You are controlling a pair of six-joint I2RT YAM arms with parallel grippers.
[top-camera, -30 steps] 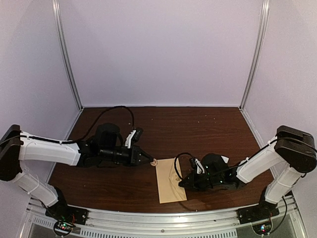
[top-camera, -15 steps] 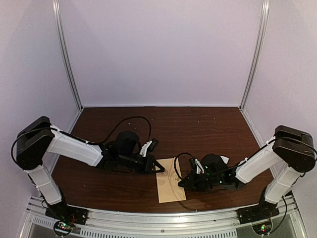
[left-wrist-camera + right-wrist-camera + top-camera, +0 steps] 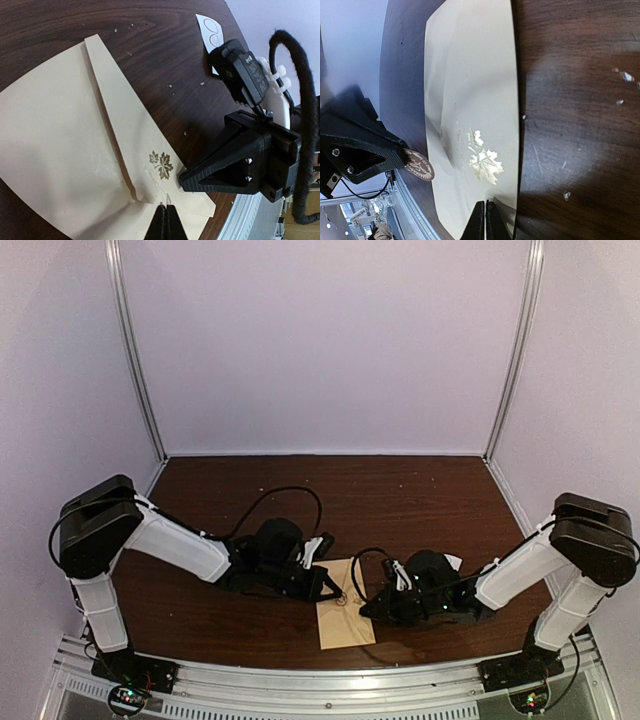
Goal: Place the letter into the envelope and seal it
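Note:
The tan envelope lies flat near the table's front edge, its pointed flap folded down and a gold maple leaf printed on it. My left gripper hovers over the envelope's left part, shut on a round brown sticker, which shows edge-on in the left wrist view. My right gripper is shut with nothing between its fingers. Its tips rest on the envelope beside the leaf, close to the left gripper. The letter is hidden.
A white sticker card lies on the dark wood behind the right gripper. Black cables loop over both wrists. The metal front rail runs just below the envelope. Walls enclose the table on three sides.
My left arm has swung right and toward the front, carrying the sticker from the envelope's top left corner to over the flap. The right gripper has stayed in place on the envelope.

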